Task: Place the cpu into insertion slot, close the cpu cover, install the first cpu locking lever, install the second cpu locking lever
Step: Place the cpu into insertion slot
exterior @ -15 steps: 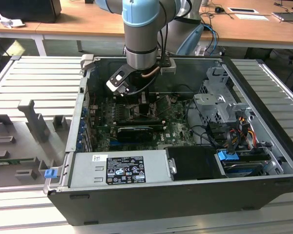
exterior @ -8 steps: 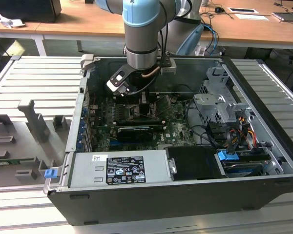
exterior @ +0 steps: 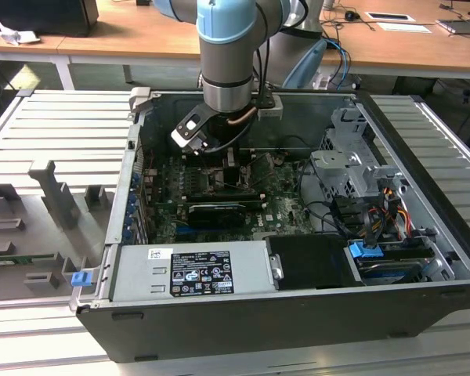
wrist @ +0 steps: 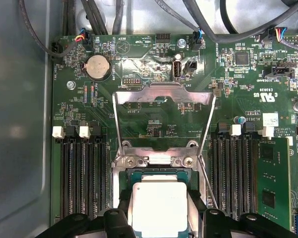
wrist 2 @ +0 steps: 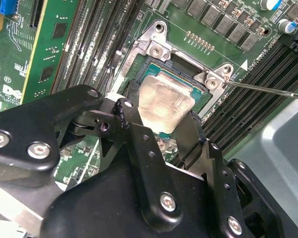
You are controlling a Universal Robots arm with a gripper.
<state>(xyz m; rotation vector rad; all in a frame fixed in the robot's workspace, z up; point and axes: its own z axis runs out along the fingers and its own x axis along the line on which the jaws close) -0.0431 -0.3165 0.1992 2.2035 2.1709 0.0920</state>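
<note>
The cpu (wrist 2: 161, 105) (wrist: 159, 203), a pale silvery square chip, lies in the insertion slot (wrist 2: 139, 54) (wrist: 120, 171), whose silver rim frames it. My gripper (wrist 2: 159, 121) (wrist: 161, 220) is open over the cpu, with a black finger (wrist 2: 125, 110) on one side and the other finger (wrist 2: 194, 131) on the opposite side. The cpu cover (wrist: 164, 91), a thin metal frame, stands swung open behind the slot. A thin wire locking lever (wrist 2: 268, 89) (wrist: 207, 181) sticks out beside the slot. In the exterior view my gripper (exterior: 219, 157) reaches down into the open computer case.
Long black memory slots (wrist: 82, 173) (wrist: 236, 168) flank the socket on both sides. A black card (exterior: 219, 210) lies across the motherboard. The power supply (exterior: 192, 270), drive cage (exterior: 352, 168) and cable bundles (exterior: 376, 215) crowd the case walls. Grey fixtures (exterior: 55, 192) stand on the exterior view's left.
</note>
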